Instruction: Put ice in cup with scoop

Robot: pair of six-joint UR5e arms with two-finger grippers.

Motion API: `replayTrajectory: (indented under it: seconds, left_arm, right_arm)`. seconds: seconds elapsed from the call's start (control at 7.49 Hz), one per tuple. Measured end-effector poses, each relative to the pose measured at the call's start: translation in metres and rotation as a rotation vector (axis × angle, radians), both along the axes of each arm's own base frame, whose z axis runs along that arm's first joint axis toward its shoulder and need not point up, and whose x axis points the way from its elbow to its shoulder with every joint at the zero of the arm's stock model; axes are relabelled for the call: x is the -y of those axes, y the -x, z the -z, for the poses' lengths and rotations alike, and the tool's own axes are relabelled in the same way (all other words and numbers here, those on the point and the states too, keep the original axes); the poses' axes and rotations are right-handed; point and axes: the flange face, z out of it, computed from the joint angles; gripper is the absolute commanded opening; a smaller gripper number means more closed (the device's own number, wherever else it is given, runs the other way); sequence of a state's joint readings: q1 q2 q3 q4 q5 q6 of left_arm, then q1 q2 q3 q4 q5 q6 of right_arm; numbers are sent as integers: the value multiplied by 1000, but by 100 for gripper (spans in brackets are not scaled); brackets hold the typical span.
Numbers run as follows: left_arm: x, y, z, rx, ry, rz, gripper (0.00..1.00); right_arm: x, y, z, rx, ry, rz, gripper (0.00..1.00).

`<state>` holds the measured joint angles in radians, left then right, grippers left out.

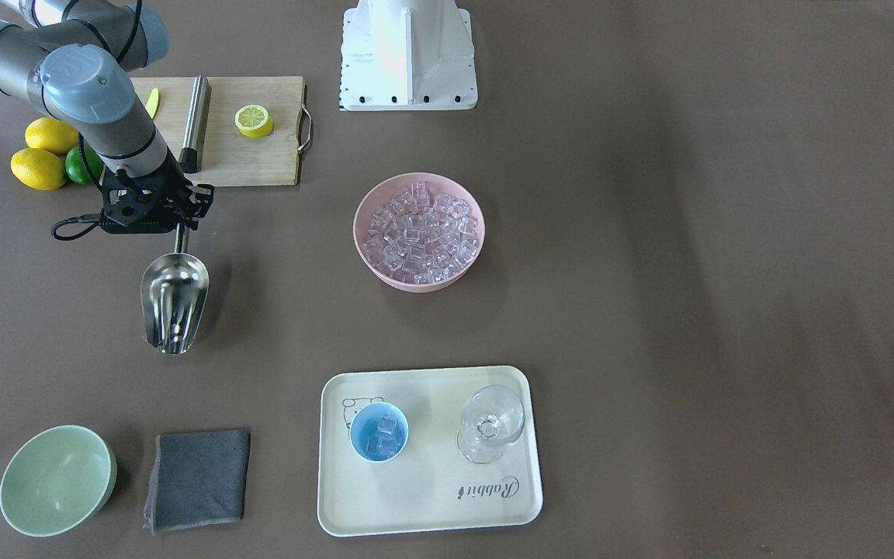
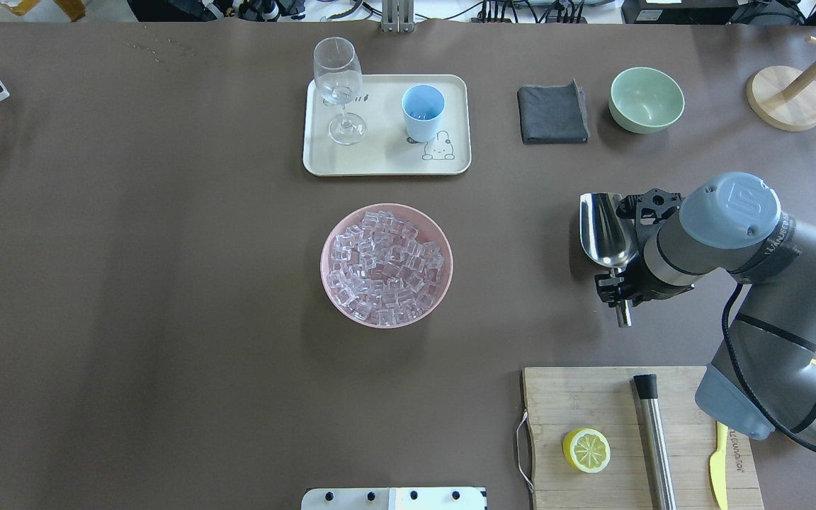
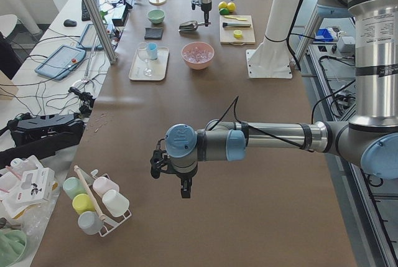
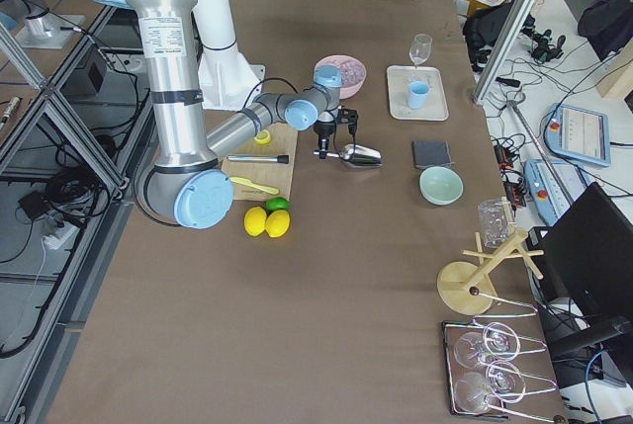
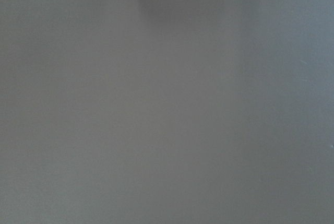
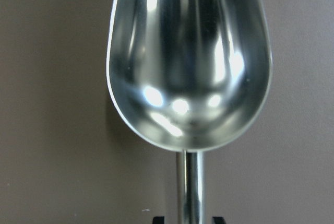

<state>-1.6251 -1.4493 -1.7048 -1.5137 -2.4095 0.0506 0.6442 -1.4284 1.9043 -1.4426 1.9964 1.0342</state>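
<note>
Exterior front-facing view: cup [image 1: 361, 436] holds some ice [image 1: 386, 426]. Right tool [image 1: 181, 226] is letting go of the empty scoop's handle, so the scooping may be done. Left tool [image 3: 185, 191]: empty; cannot tell whether open or closed.

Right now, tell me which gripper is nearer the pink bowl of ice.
Right. The right gripper is letting go of the scoop off to one side of the pink bowl. The left gripper hangs much farther off, toward the other end of the table.

Just left of the pink bowl [image 3: 198, 61] of ice [image 3: 198, 51], a tray [image 3: 152, 70] carries the cup [image 3: 152, 51]. Beyond the bowl, the right gripper [image 3: 204, 17] is apparently letting go of the scoop [image 3: 189, 27]. Well nearer than the bowl, the left gripper [image 3: 185, 191] hovers.
</note>
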Motion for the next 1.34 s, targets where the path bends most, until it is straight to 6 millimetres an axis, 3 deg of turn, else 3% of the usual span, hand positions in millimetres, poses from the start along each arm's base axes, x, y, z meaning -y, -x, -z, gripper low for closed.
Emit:
replayTrajectory:
  seconds: [0.53,0.8,1.07,1.34]
  left_arm:
    - [0,1,0,-2,1,2,98]
    - [0,1,0,-3,-1,3,98]
    - [0,1,1,-3,-1,4,98]
    - [-1,2,2,-4,-2,6,98]
  right_arm:
    - [-4,0,8,12,-4,12,100]
    - [1,-11,11,25,7,8,100]
    - [17,-47,15,35,15,22,100]
    - [33,-102,13,7,10,31,100]
